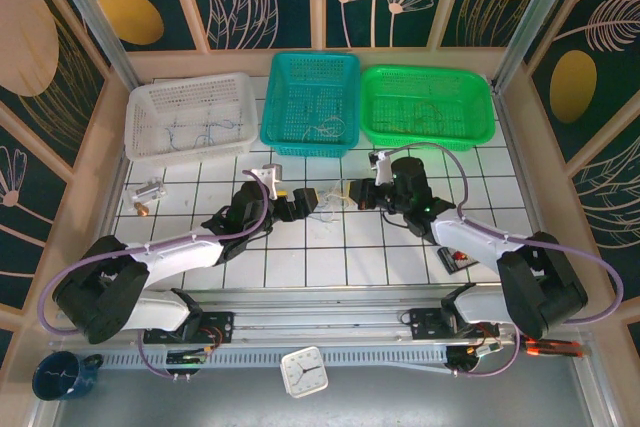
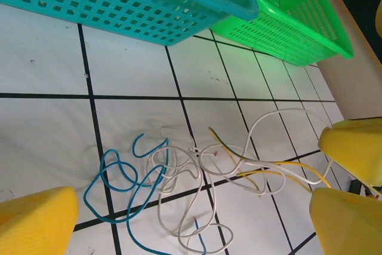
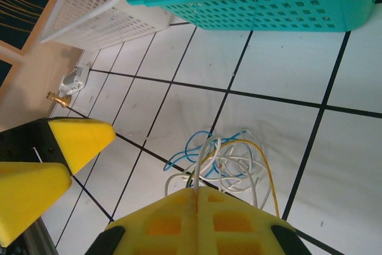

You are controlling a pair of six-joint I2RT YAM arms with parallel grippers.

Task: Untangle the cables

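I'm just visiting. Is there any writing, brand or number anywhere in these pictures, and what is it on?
No text here can be read.
The small white clock at the near edge of the top view: marks on its dial, too small to read.

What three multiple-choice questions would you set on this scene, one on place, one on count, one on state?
1. The cable tangle lies: A inside a basket; B on the tiled table; C beside the mug.
2. Baskets at the far edge: A two; B three; C four.
3. The right claw is: A wide open; B shut on a white cable; C gripping a basket.
Key: 1 B, it rests on bare tiles. 2 B, white basket, teal basket, green basket. 3 B, the strand is pinched in it.
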